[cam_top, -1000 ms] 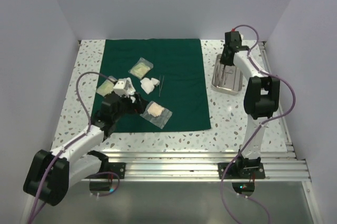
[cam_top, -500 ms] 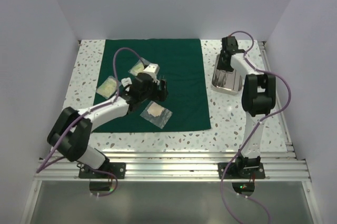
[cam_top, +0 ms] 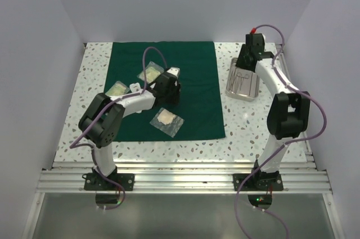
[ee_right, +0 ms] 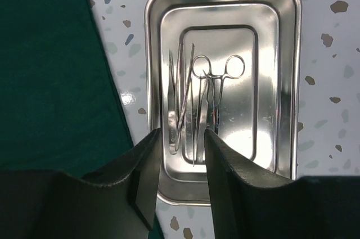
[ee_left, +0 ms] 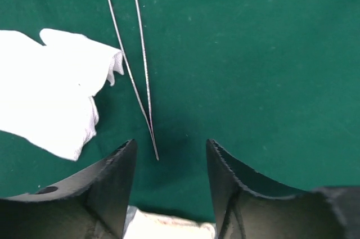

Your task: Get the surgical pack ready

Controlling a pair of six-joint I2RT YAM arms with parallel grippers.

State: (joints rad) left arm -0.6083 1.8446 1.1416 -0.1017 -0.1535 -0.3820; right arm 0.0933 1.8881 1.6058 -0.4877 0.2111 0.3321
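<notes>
The left gripper [ee_left: 169, 153] has swung over the green cloth [cam_top: 194, 70] and is now spread above the tweezers [ee_left: 139, 70] lying there; likely a pick comes next; the right gripper [ee_right: 180, 138], spread and empty, has pulled up over the steel tray [ee_right: 284, 36] with instruments [ee_right: 197, 98].

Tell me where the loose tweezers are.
In the left wrist view, the tweezers lie flat on the green cloth, beside the white gauze on its right, with their joined end toward the open left gripper.

Tweezers [ee_left: 143, 64] on the cloth [cam_top: 191, 70] beside loose gauze [ee_left: 50, 90]; instruments [ee_right: 199, 104] in the tray [ee_right: 289, 81], right of the cloth.
</notes>
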